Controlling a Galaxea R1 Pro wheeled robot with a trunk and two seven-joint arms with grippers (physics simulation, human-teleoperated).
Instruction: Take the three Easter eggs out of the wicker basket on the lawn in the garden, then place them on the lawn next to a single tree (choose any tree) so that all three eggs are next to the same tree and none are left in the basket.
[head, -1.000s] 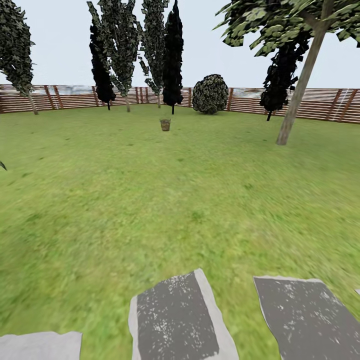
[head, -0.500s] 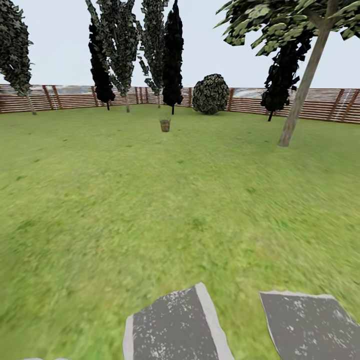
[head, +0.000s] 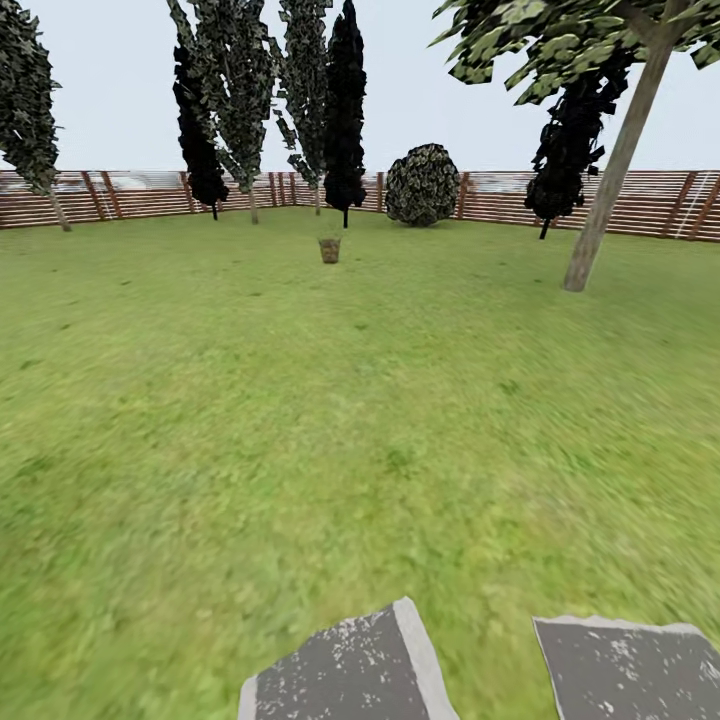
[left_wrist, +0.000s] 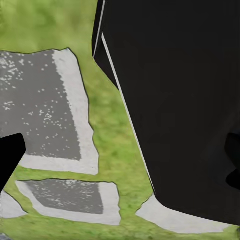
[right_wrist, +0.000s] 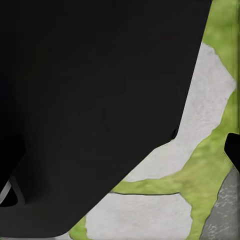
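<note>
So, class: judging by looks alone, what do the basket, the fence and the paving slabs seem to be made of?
Wicker basket: brown, probably woven, too far away to confirm.
Fence: reddish-brown horizontal slats with posts, likely wood.
Paving slabs: matte speckled grey with paler rims, stone-like.

No text, label, brand, number or sign can be read in any of the views. The small brown woven wicker basket far off on the grass, the brown slatted wooden fence and the grey paving stones carry no writing.
</note>
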